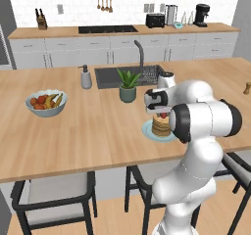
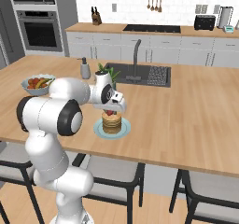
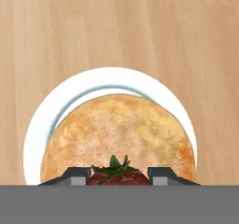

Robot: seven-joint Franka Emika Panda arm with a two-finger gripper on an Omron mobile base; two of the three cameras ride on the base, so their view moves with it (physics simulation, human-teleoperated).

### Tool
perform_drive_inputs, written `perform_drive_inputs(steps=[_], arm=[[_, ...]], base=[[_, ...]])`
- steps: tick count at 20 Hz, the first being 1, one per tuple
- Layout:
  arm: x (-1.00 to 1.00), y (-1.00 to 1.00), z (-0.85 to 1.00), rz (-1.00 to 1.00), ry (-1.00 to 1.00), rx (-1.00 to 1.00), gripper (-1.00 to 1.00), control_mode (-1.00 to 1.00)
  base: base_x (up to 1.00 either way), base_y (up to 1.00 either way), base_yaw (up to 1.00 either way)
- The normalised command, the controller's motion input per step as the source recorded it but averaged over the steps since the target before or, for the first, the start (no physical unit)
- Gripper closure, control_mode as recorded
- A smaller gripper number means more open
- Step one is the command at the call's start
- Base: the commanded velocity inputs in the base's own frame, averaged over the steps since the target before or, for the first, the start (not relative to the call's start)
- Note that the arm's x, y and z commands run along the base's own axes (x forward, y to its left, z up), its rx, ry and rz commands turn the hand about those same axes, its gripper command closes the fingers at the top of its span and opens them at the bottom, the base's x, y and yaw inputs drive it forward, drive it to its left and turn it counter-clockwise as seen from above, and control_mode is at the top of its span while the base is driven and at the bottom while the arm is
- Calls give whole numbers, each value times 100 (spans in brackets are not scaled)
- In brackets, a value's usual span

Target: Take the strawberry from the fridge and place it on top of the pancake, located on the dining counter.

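**Strawberry held over the pancake stack on the dining counter**

Item 1, gripper (image 3: 118, 172): you find its two dark finger tips at the bottom centre of the hand view, set narrow with the strawberry (image 3: 116, 175) clamped between them. In the left base view the hand sits right of centre, directly above the stack; in the right base view it sits just left of centre.

Item 2, strawberry: red, with a green leafy cap, at the bottom centre of the hand view. In the right base view you see a red speck (image 2: 109, 112) between the hand and the top of the stack; you cannot tell whether it touches the top pancake.

Item 3, pancake (image 3: 119, 134): a round tan stack filling the lower middle of the hand view, on a pale plate (image 3: 42, 120) whose rim shows around its upper half. In the left base view the stack (image 1: 161, 125) lies right of centre, near the front edge of the counter.

Item 4, dining counter (image 1: 73, 136): light wood grain, spanning the middle of both base views, with stools along its lower edge.

Item 5, other stock on the counter: a fruit bowl (image 1: 46, 103) at the left of the left base view, a soap dispenser (image 1: 86, 77), a small potted plant (image 1: 128, 86) and the sink (image 1: 112, 76) above centre
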Motion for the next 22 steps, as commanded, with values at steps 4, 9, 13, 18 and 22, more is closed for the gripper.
perform_drive_inputs(steps=[4, 9, 13, 18, 22], arm=[[24, -7, -5, 0, 0, 0, 100, -100], [0, -9, -25, 0, 0, 0, 100, -100], [-13, -7, -27, 0, 0, 0, -100, -100], [-33, -2, -3, 0, -2, 0, -100, -100], [-22, 0, 0, 0, 0, 0, -100, -100]], base=[[0, 0, 0], [0, 0, 0], [0, 0, 0], [0, 0, 0], [0, 0, 0]])
